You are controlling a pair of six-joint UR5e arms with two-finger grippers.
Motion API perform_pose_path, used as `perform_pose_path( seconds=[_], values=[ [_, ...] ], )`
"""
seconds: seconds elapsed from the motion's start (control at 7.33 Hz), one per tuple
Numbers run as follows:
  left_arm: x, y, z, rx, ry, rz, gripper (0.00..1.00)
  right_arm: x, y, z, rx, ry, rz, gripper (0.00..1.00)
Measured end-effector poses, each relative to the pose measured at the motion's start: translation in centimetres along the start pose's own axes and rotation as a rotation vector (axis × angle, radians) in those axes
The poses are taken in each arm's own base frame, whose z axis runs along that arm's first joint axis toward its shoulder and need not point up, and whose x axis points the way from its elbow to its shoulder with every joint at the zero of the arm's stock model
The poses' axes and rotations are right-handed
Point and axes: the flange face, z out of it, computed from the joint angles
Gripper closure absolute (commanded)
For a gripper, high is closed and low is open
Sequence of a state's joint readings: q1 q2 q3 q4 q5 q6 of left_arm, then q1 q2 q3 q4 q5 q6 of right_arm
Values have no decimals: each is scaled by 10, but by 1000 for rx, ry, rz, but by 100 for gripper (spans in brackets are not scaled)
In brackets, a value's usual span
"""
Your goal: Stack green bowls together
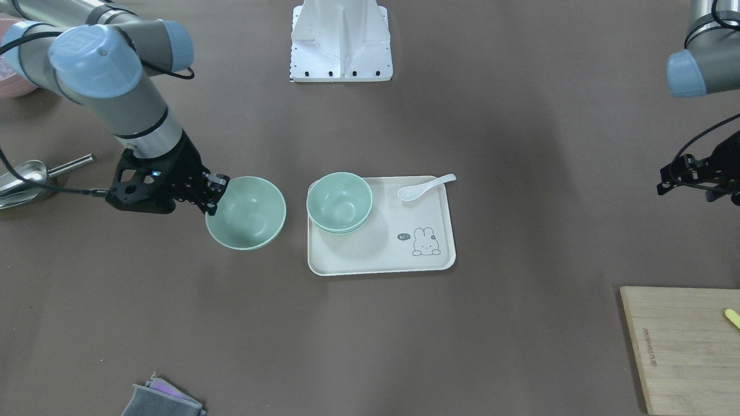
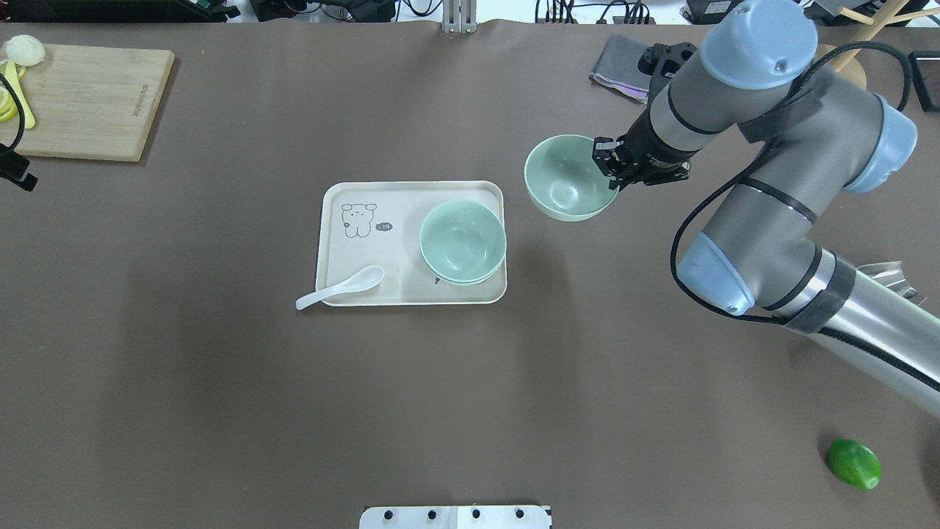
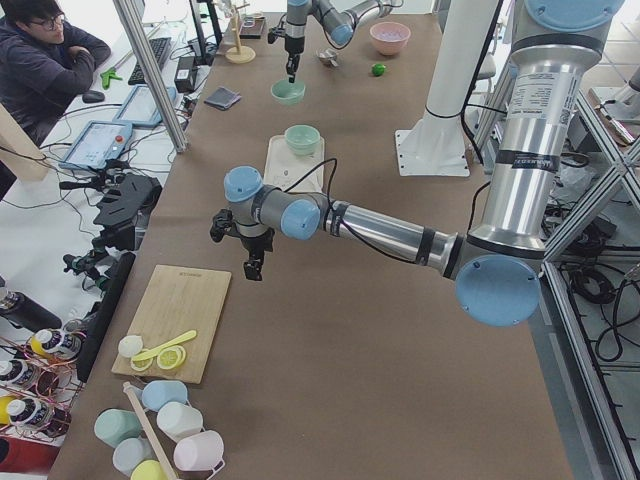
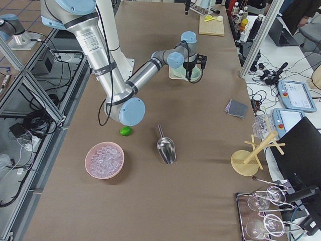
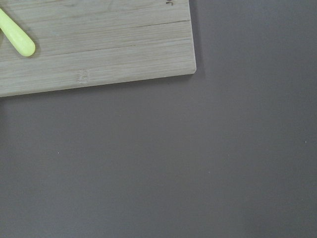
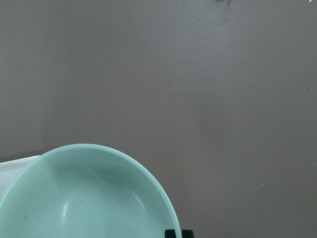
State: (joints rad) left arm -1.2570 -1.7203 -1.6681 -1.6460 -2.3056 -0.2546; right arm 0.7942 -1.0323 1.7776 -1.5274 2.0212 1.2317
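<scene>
Two pale green bowls (image 1: 339, 202) sit nested in each other on the cream tray (image 1: 376, 254), at its end nearest my right arm; they also show in the overhead view (image 2: 463, 242). A third green bowl (image 1: 245, 212) is just off that end of the tray, slightly tilted. My right gripper (image 1: 215, 193) is shut on its rim, one finger inside and one outside; the gripper (image 2: 611, 165) and the bowl (image 2: 569, 178) also show from overhead. The right wrist view shows this bowl (image 6: 84, 198). My left gripper (image 1: 694, 179) hovers near the cutting board, and I cannot tell how its jaws stand.
A white spoon (image 1: 425, 186) lies across the tray's other end. A wooden cutting board (image 2: 81, 99) is at the far left. A folded cloth (image 2: 620, 66), a metal scoop (image 1: 23, 182), a dark-green lump (image 2: 853, 463) and a pink bowl (image 4: 104, 159) are on the right side.
</scene>
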Motion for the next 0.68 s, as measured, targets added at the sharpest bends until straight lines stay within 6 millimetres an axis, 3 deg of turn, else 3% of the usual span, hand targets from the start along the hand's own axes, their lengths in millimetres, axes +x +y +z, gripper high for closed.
perform_pose_path(
  seconds=[0.27, 0.68],
  values=[
    [2, -1, -1, 2, 0, 3, 1, -48, 47, 9, 20, 16, 30, 100],
    [3, -1, -1, 3, 0, 6, 1, -89, 93, 21, 21, 6, 46, 100]
  ],
)
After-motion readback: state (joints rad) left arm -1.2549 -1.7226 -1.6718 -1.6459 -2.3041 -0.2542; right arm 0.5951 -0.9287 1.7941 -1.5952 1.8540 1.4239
